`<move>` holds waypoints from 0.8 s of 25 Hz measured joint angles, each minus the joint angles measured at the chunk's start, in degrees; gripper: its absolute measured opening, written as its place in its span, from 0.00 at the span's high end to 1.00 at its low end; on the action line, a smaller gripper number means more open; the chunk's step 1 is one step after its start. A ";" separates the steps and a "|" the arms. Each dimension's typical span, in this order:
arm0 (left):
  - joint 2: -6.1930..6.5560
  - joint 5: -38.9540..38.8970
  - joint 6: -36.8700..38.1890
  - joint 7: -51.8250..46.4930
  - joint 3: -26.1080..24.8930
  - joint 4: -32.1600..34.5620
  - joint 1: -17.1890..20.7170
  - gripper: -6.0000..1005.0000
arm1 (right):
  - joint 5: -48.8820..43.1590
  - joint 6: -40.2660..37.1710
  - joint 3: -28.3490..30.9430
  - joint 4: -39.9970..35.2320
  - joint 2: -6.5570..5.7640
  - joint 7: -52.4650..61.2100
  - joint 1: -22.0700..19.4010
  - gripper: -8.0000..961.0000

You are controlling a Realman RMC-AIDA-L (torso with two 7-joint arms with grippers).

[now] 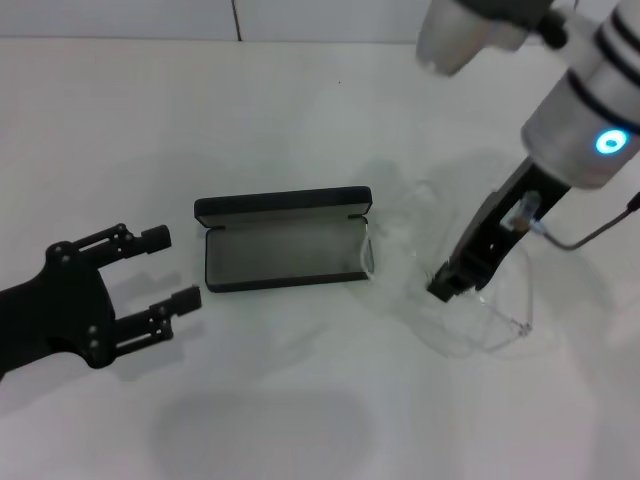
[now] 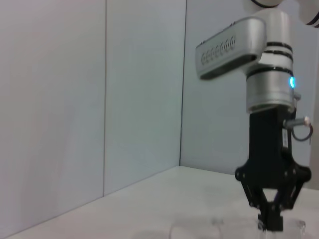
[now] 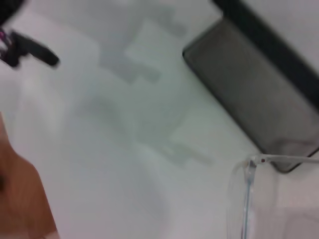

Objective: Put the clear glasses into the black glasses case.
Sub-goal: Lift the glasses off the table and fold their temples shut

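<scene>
The black glasses case [image 1: 280,252] lies open in the middle of the white table, its grey lining bare and its lid standing up at the back. It also shows in the right wrist view [image 3: 259,94]. To its right are the clear glasses [image 1: 497,325], with one thin temple arm reaching the case's right end [image 3: 289,159]. My right gripper [image 1: 446,288] comes down from the upper right and is shut on the glasses' frame; in the left wrist view its fingers [image 2: 270,223] are pinched together. My left gripper [image 1: 172,268] hangs open left of the case, holding nothing.
The white table [image 1: 300,400] runs to a pale wall at the back. A grey cable [image 1: 590,235] loops off the right wrist. An orange-brown surface [image 3: 20,199] fills a corner of the right wrist view.
</scene>
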 joint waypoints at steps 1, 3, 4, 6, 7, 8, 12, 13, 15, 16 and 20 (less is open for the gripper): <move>-0.03 -0.07 0.00 0.00 -0.26 0.00 -0.02 0.29 | 0.23 -0.51 1.68 -1.57 0.01 -0.77 -0.79 0.93; -0.32 -0.15 0.23 0.00 -1.65 0.00 -0.28 0.29 | 1.25 -0.93 4.32 -4.35 0.02 -2.35 -2.29 0.93; -0.49 -0.26 0.53 -0.02 -2.50 0.00 -0.43 0.30 | 2.24 -0.97 5.60 -5.74 -0.01 -3.46 -3.15 0.93; -0.67 -0.92 1.16 -0.23 -3.79 -0.01 -0.61 0.32 | 4.90 -0.99 8.48 -8.24 -0.12 -6.05 -4.99 0.93; -0.67 -1.62 1.65 -0.41 -4.04 -0.04 -0.64 0.33 | 6.18 -0.99 9.76 -8.99 -0.14 -7.30 -5.80 0.93; -0.65 -2.35 2.18 -0.56 -4.20 -0.07 -0.64 0.34 | 7.63 -0.96 11.31 -9.60 -0.15 -8.80 -6.73 0.93; -0.60 -5.38 4.29 -0.37 -4.25 0.06 -0.82 0.38 | 14.88 -1.06 17.04 -10.21 -0.22 -14.96 -10.83 0.93; -0.62 -6.26 4.65 -0.25 -4.26 0.10 -0.92 0.39 | 14.88 -1.06 17.04 -10.21 -0.22 -14.96 -10.83 0.93; -0.64 -8.43 5.43 -0.11 -4.28 0.14 -1.38 0.41 | 19.95 -1.32 20.82 -9.98 -0.29 -20.27 -14.42 0.93; -0.64 -9.44 5.87 -0.11 -4.28 0.15 -1.86 0.42 | 21.88 -1.40 21.93 -9.79 -0.31 -22.63 -15.82 0.93; -0.67 -11.55 7.34 -0.42 -4.03 0.17 -4.16 0.55 | 29.09 -1.88 23.45 -8.01 -0.31 -31.58 -20.54 0.93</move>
